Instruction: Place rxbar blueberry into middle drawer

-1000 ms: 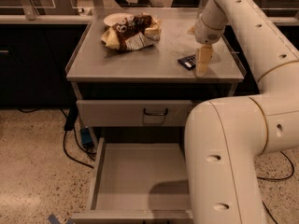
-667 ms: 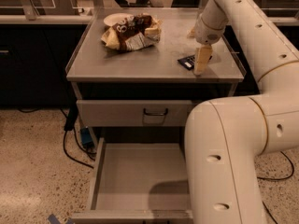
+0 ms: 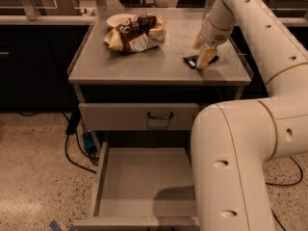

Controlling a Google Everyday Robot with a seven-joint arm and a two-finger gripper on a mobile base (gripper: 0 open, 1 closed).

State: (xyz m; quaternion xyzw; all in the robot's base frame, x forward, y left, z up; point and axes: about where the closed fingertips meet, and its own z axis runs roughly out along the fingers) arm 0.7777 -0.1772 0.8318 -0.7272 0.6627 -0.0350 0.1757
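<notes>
The rxbar blueberry [image 3: 191, 60], a small dark flat bar, lies on the right part of the cabinet's grey top [image 3: 144, 64]. My gripper [image 3: 205, 57] hangs from the arm directly over the bar's right end and hides part of it. I cannot tell whether it touches the bar. Below, an open drawer [image 3: 144, 184] is pulled out toward me and its inside shows nothing in it. The drawer above it [image 3: 139, 116], with a dark handle, is closed.
A heap of brown and yellow snack bags [image 3: 135, 32] and a white plate [image 3: 120, 19] sit at the back left of the top. My large white arm [image 3: 240, 162] blocks the right side of the open drawer. Cables [image 3: 77, 148] lie on the floor at left.
My gripper is now less wide open over the bar. The bar, the drawers and the snack heap have not moved.
</notes>
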